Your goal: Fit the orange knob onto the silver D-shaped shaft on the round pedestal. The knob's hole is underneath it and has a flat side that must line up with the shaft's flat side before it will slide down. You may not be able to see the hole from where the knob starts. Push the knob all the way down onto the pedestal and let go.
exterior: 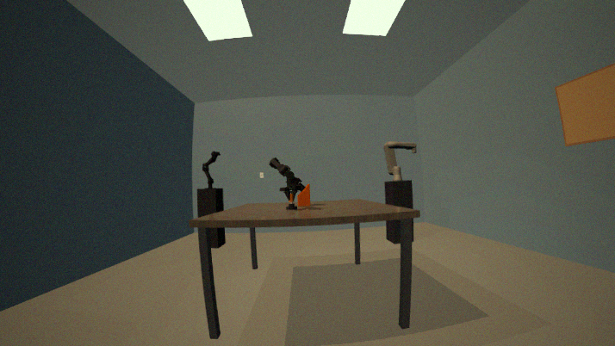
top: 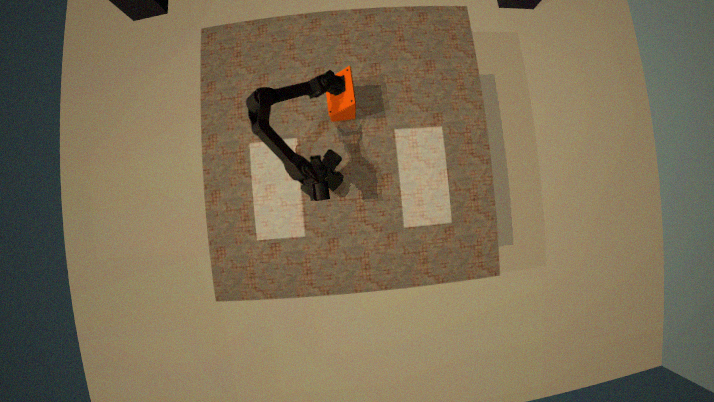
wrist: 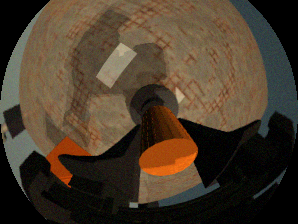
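Observation:
The orange knob [exterior: 291, 199] [wrist: 168, 156] is upright between the fingers of my gripper [wrist: 158, 124], which is shut on it. In the wrist view its flat top faces the camera and its lower end overlaps the dark round pedestal [exterior: 291, 206] [wrist: 136, 104]. In the exterior view the knob stands directly over the pedestal, with no clear gap between them. The silver shaft and the hole under the knob are hidden, so I cannot tell how the flat sides line up or whether the knob is fully seated. The arm hides knob and pedestal in the top view.
The orange wedge-shaped arm mount [top: 343, 111] [exterior: 304, 198] [wrist: 68, 156] stands close by on the table [top: 350, 260] [exterior: 344, 219]. Two pale bright patches lie on the table top. Other arms on dark stands are beyond the table.

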Robot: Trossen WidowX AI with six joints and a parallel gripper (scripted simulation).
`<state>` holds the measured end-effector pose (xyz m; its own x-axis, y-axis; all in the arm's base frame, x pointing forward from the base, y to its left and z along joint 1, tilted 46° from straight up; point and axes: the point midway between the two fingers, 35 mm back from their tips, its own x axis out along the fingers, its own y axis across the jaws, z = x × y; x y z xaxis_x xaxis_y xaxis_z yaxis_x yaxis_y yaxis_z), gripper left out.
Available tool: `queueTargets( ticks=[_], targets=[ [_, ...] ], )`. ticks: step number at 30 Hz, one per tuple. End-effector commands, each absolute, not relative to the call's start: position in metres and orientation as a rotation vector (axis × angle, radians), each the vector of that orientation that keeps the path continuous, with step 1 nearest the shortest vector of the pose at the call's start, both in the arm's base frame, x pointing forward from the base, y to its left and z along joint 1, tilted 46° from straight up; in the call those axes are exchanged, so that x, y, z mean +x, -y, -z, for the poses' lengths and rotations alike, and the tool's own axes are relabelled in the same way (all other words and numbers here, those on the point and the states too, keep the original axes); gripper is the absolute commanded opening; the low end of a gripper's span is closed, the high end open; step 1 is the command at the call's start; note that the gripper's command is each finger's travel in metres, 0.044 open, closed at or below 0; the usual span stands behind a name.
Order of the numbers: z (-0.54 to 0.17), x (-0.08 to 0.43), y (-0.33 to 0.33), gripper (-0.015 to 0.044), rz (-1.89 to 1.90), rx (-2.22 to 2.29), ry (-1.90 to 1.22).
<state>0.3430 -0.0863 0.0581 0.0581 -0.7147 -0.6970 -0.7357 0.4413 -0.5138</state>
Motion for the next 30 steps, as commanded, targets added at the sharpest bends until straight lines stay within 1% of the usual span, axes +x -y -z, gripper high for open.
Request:
queueTargets(
  ticks=[1,16,24,30],
  targets=[
    [-0.0581,0.3431,0.0868,0.0000,-0.030,-1.289,-1.663],
    [-0.0577,0.3431,0.0871,0.0000,-0.036,-1.294,-1.664],
    [-0.0575,0.3431,0.0874,0.0000,0.022,-1.241,-1.651],
    [-0.0573,0.3431,0.0875,0.0000,-0.036,-1.294,-1.664]
  ],
)
